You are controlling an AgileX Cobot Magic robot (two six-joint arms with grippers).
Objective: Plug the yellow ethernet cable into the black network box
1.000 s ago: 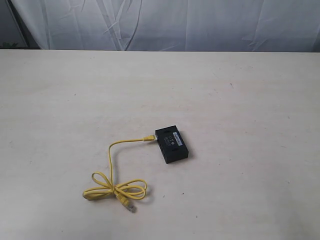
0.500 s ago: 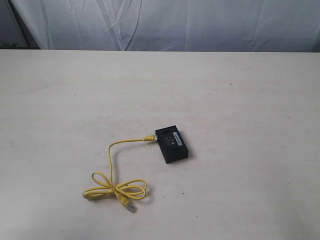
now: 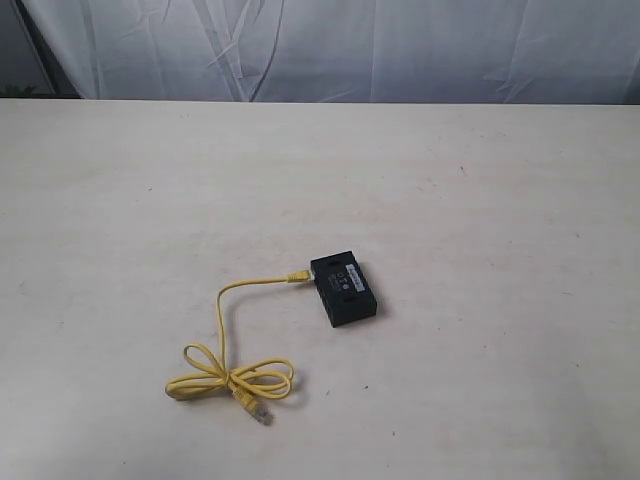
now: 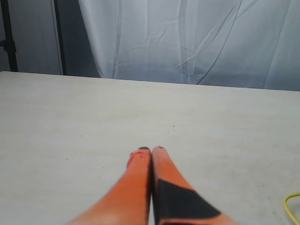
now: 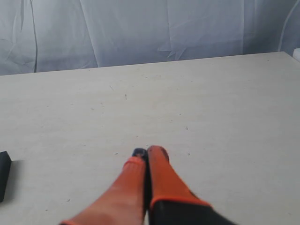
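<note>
The black network box (image 3: 343,288) lies flat near the table's middle, white label up. The yellow ethernet cable (image 3: 222,318) has one end against the box's left side at the plug (image 3: 298,274); whether that plug sits in a port I cannot tell. The cord loops down to a bow-shaped coil (image 3: 228,380), and its other clear plug (image 3: 260,413) lies free. Neither arm shows in the exterior view. My left gripper (image 4: 151,150) is shut and empty above bare table, a bit of yellow cable (image 4: 291,206) at the frame edge. My right gripper (image 5: 149,151) is shut and empty, the box's corner (image 5: 3,174) off to one side.
A pale table (image 3: 480,200) spans the exterior view. A wrinkled white cloth backdrop (image 3: 330,50) hangs behind its far edge. A dark stand pole (image 4: 57,37) rises beside the cloth in the left wrist view.
</note>
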